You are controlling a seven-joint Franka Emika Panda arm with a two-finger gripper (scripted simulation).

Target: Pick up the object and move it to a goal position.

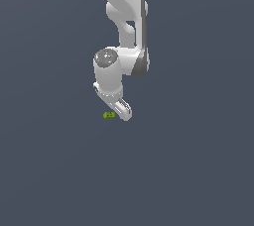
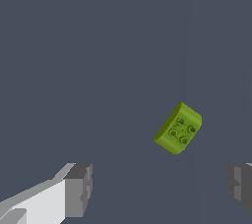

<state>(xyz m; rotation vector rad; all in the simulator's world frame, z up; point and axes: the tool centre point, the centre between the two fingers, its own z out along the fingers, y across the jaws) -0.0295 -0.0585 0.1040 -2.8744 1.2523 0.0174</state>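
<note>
The object [image 1: 109, 115] is a tiny yellow-green block lying on the dark grey floor, just to the exterior view's left of my white gripper [image 1: 123, 112]. In the wrist view the object [image 2: 178, 128] shows four round studs on its top face and lies turned at an angle. My gripper [image 2: 160, 188] is open, its two grey fingertips [image 2: 78, 188] spread wide with nothing between them. The block lies ahead of the fingertips, nearer one finger than the other, and apart from both.
The white arm [image 1: 126, 31] comes down from the top of the exterior view. A plain dark grey floor [image 1: 198, 170] fills everything else.
</note>
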